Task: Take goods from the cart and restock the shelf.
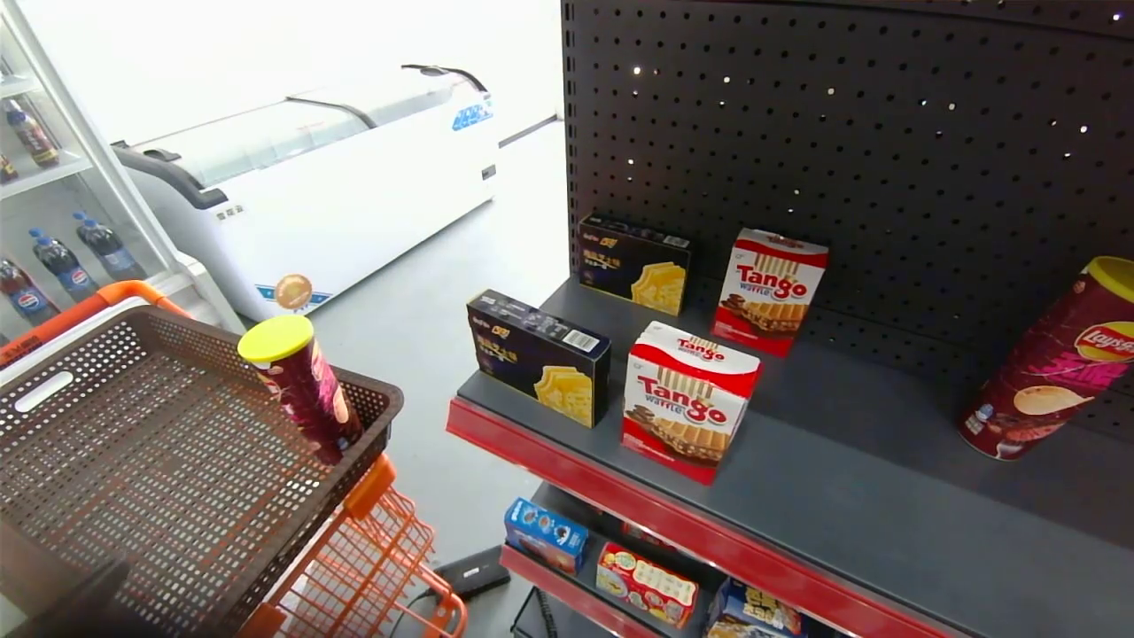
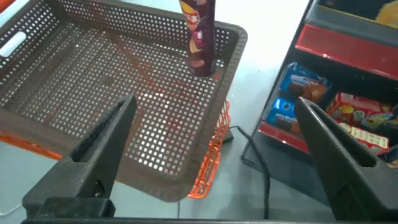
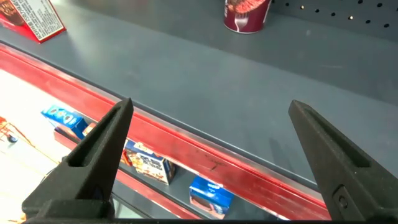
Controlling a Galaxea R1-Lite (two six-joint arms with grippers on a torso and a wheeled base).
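Note:
A maroon chips can (image 1: 301, 385) with a yellow lid leans in the far corner of the brown cart basket (image 1: 151, 461). My left gripper (image 2: 214, 149) hangs open above the basket's near side, and the can (image 2: 199, 34) stands beyond it. On the grey shelf (image 1: 850, 478) a second chips can (image 1: 1054, 359) leans against the pegboard at the right. My right gripper (image 3: 214, 155) is open over the shelf's red front edge (image 3: 186, 140), with that can's base (image 3: 247, 15) farther back.
Two dark biscuit boxes (image 1: 540, 354) and two red-and-white wafer boxes (image 1: 687, 399) stand on the shelf's left half. Lower shelves hold small snack boxes (image 1: 545, 533). A white chest freezer (image 1: 319, 177) and a drinks fridge (image 1: 53, 204) stand behind the cart.

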